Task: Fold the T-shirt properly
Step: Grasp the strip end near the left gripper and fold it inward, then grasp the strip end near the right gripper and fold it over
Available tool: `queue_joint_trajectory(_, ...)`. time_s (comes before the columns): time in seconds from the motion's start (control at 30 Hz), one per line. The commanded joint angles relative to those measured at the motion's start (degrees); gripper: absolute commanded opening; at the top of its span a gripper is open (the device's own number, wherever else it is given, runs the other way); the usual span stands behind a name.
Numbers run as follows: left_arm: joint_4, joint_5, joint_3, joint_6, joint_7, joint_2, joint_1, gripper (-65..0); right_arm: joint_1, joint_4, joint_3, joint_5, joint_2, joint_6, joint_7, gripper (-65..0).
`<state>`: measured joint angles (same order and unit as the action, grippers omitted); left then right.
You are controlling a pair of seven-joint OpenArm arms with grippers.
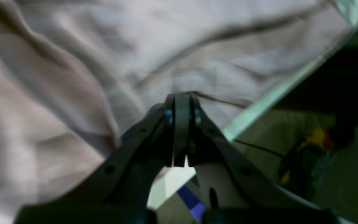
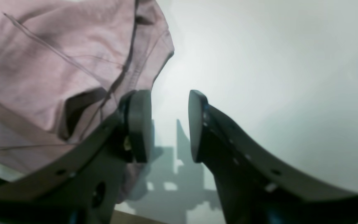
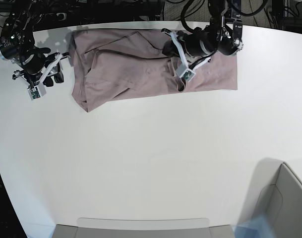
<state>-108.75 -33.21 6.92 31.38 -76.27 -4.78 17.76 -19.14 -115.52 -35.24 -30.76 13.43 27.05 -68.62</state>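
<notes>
White tabletop (image 3: 141,158) spreads across most of your base view, with the T-shirt (image 3: 121,69) lying along its far side. That T-shirt is your landmark: it's a wide, wrinkled pink strip, bunched and overlapping in its middle, with one end angling toward the near side of the table. Your left arm (image 3: 210,39) reaches over the T-shirt's right-hand part, as the base view shows it, while your right arm (image 3: 27,49) stands beyond its left end. Nearer you than the T-shirt, and off to the right, a grey bin (image 3: 294,203) is cut off by the frame. Your right gripper (image 2: 170,124) has its jaws spread apart with nothing between them, just beside the T-shirt's left end. Your left gripper (image 1: 179,99) is over the T-shirt's right-hand part, its jaws clenched together; you can't tell whether any cloth is pinched between the tips. Past the table edge from the T-shirt, a small red-and-yellow item (image 1: 318,138) is too blurred to name.
</notes>
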Motion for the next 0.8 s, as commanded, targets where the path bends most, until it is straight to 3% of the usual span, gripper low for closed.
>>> queue_joint_trajectory(0.0, -1.1, -0.94, 0.6, 0.32, 0.62, -0.1, -0.22, -65.0, -0.25, 0.05, -1.02, -1.37, 0.77, 0.25, 0.71, -44.3)
queue_joint_trajectory(0.27, -8.48, -2.26, 0.77, 0.4, 0.71, -0.28, 2.33, -65.0, -0.51, 14.38, -8.32, -11.04, 2.35, 1.13, 0.71, -44.3)
queue_joint_trajectory(0.47, -8.13, -7.36, 0.77, 0.4, 0.8, -0.46, 3.03, -65.0, -0.07, 27.57, -8.4, -14.73, 5.16, 12.47, 0.71, -44.3)
queue_joint_trajectory(0.77, -7.95, -7.1, 0.69, 0.4, 0.8, -0.46, 2.94, -65.0, 2.48, 30.29, 2.15, -14.82, 4.63, 12.95, 0.88, -44.3)
